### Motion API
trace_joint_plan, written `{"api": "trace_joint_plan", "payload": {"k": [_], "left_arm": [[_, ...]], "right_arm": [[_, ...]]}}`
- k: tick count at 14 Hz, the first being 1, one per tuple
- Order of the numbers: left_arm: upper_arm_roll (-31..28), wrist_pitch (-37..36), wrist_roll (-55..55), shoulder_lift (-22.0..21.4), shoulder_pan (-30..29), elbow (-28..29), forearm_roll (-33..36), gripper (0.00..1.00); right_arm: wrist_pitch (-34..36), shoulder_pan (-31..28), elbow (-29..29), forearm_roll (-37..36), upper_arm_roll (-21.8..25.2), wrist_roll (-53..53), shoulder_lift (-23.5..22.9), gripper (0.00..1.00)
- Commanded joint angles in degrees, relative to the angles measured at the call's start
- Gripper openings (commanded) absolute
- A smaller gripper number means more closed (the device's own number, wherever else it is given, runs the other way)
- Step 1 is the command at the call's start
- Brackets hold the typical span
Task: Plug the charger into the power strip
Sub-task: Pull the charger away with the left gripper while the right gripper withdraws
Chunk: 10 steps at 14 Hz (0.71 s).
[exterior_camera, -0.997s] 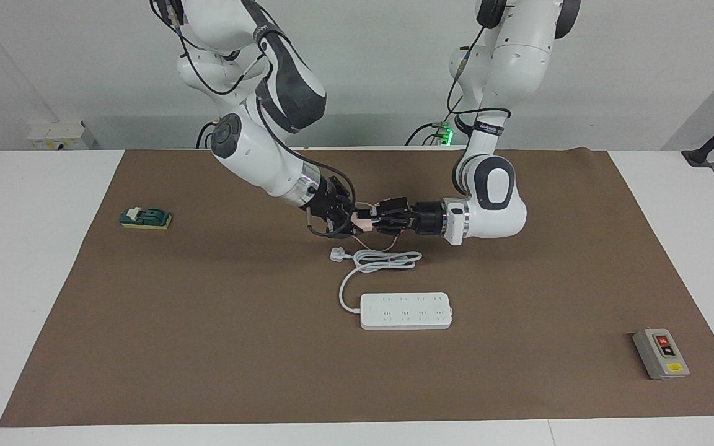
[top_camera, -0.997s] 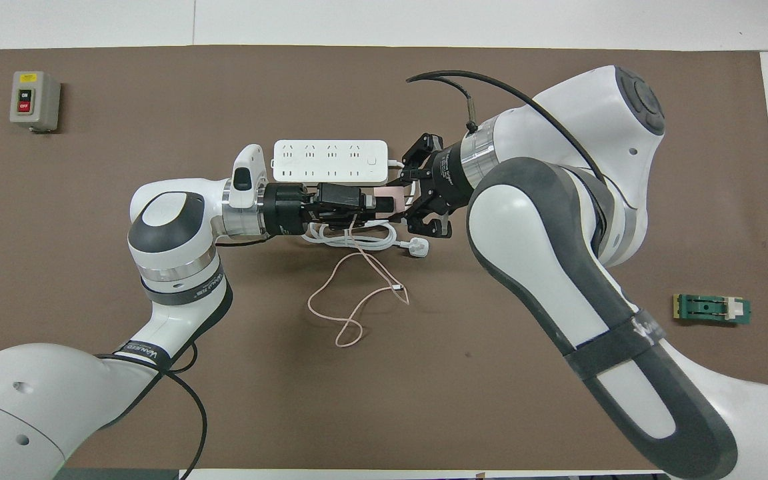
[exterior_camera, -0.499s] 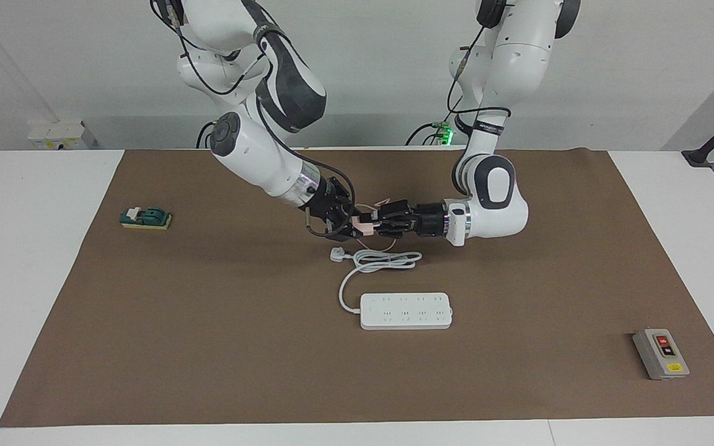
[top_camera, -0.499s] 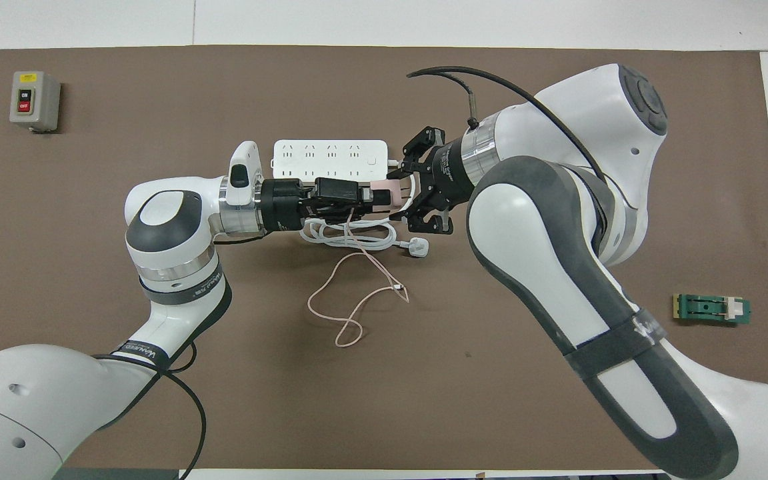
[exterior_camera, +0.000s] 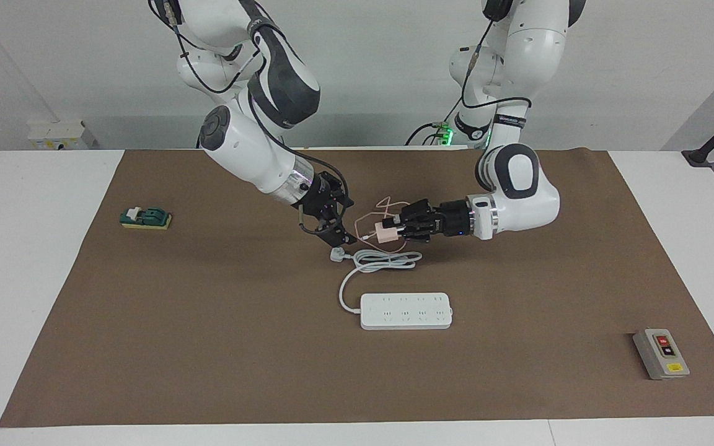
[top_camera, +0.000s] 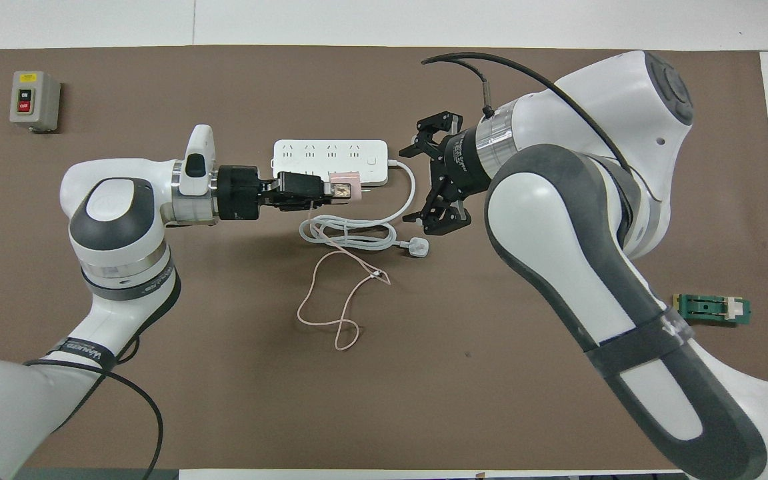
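Plain pale wall [exterior_camera: 382, 74] — white table [exterior_camera: 35, 260] under brown mat [exterior_camera: 208, 347], perhaps paper.

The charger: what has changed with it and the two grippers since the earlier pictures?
The right gripper has let go of the charger and drawn back, open. The left gripper, still shut on the charger, has carried it toward the left arm's end, so the handover is done. The power strip, its white plug and the grey box have not moved.
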<state>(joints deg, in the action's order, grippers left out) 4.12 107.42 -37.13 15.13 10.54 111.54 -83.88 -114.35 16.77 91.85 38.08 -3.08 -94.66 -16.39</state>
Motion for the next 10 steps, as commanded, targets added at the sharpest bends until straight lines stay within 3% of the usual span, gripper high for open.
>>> {"api": "trace_joint_plan", "payload": {"k": [1, 4, 7, 10], "left_arm": [[0.19, -2.47, 1.61, -6.59, -4.02, 4.20, 9.58, 0.00], [0.19, -7.22, 2.15, -7.92, -6.67, 1.77, 22.40, 0.00], [0.19, -6.96, 1.19, -5.65, -7.56, -5.08, 38.91, 0.00], [0.36, -2.16, -3.72, -4.41, -4.32, -8.87, 49.91, 0.00]], "right_arm": [[5.78, -4.54, -3.07, -0.11, -0.17, 0.00, 0.13, 1.00], [10.36, -8.41, -5.53, -2.21, -0.17, 1.84, 0.30, 1.00], [12.12, -10.96, -5.63, -4.05, -0.17, 1.94, 1.71, 1.00], [13.35, -11.40, -5.72, -7.66, -0.17, 3.68, 3.73, 1.00]]}}
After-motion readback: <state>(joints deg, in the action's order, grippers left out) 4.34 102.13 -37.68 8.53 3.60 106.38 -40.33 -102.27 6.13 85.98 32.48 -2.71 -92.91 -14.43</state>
